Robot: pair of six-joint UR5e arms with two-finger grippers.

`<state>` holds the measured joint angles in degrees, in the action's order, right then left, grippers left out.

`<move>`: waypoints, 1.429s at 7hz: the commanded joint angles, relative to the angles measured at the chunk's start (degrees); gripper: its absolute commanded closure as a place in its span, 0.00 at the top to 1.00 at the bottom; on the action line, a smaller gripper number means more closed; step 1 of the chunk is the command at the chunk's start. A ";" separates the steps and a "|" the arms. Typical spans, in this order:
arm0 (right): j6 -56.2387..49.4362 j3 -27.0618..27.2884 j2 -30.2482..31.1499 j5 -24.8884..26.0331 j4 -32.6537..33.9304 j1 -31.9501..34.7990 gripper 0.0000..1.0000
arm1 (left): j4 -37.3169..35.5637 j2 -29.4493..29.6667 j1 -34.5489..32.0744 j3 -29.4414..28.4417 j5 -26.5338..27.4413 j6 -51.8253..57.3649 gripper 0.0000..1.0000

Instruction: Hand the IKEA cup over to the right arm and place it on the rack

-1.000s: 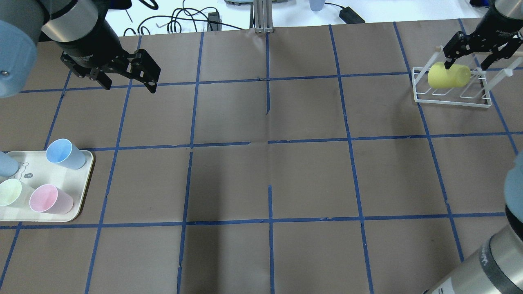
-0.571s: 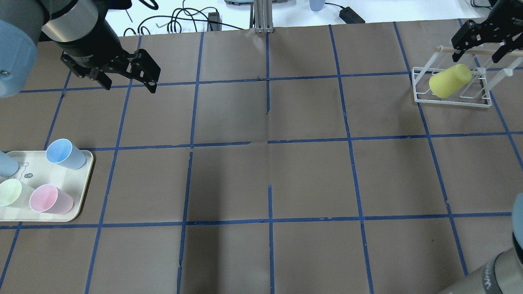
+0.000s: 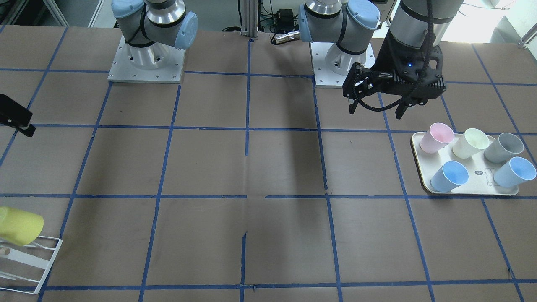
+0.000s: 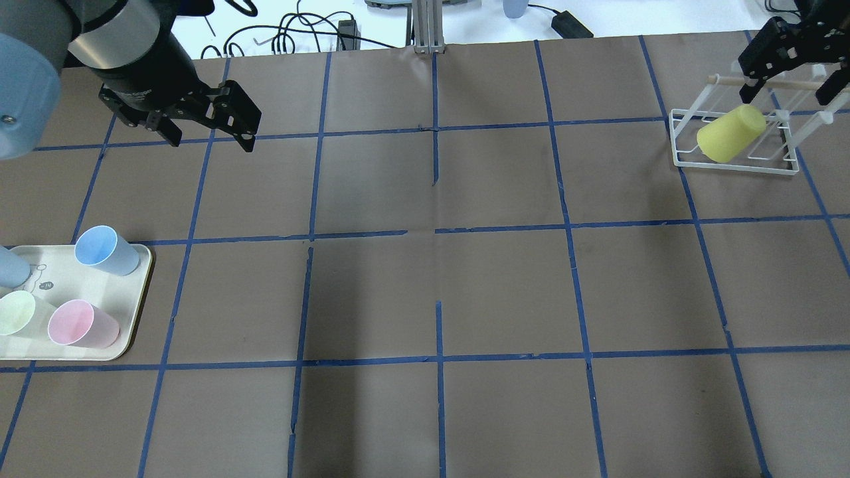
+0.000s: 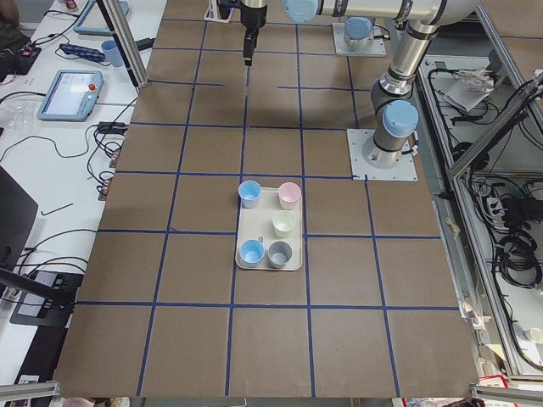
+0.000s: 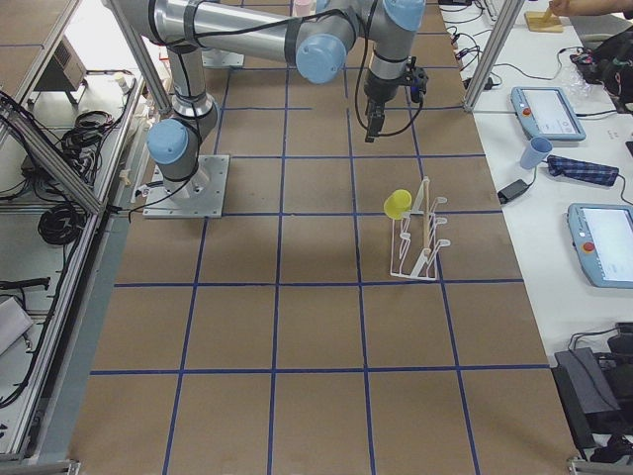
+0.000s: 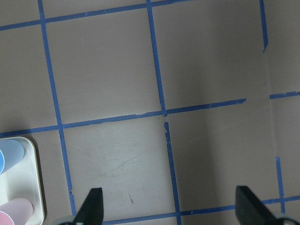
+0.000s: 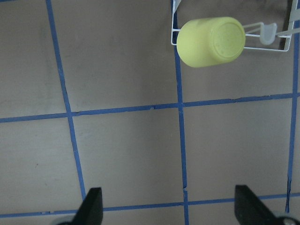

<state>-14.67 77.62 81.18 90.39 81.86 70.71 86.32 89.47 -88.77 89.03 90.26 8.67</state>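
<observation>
The yellow IKEA cup [image 4: 730,134] lies slanted on the white wire rack [image 4: 677,143] at the table's far right, base pointing up and out. It also shows in the front view [image 3: 20,226], the right side view [image 6: 398,204] and the right wrist view [image 8: 211,41]. My right gripper [image 4: 790,79] hangs open and empty above and behind the rack, clear of the cup. Its spread fingers frame bare table in the right wrist view [image 8: 169,208]. My left gripper [image 4: 211,139] is open and empty over the far left of the table, with a black cable looped at it [image 3: 374,113].
A cream tray [image 4: 133,332] at the near left holds several pastel cups, among them a blue one [image 4: 103,249] and a pink one [image 4: 76,323]. The brown table surface is marked by a blue tape grid. Cables and a power brick lie beyond the far edge.
My right gripper, which was around the yellow cup, has drawn up and back from it. The cup has tipped to a slant on the rack. The left arm has not moved.
</observation>
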 commanded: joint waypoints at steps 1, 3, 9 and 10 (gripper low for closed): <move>6.11 1.12 4.06 -0.04 -2.67 5.37 1.00 | -0.01 0.00 0.09 -0.08 0.00 1.16 1.00; 12.10 1.21 4.78 -0.13 -2.75 13.63 1.00 | 0.25 -0.44 3.06 0.18 -0.61 1.26 1.00; 17.22 10.17 9.96 -0.04 5.50 21.23 1.00 | 2.01 0.61 1.51 -1.83 -0.44 -5.11 1.00; 17.22 10.35 9.88 -0.13 6.03 21.23 1.00 | 2.71 1.66 -0.59 -4.01 -0.35 -8.20 1.00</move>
<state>2.54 87.08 90.88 90.29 86.53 91.87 88.13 90.10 -87.38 87.14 89.89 4.35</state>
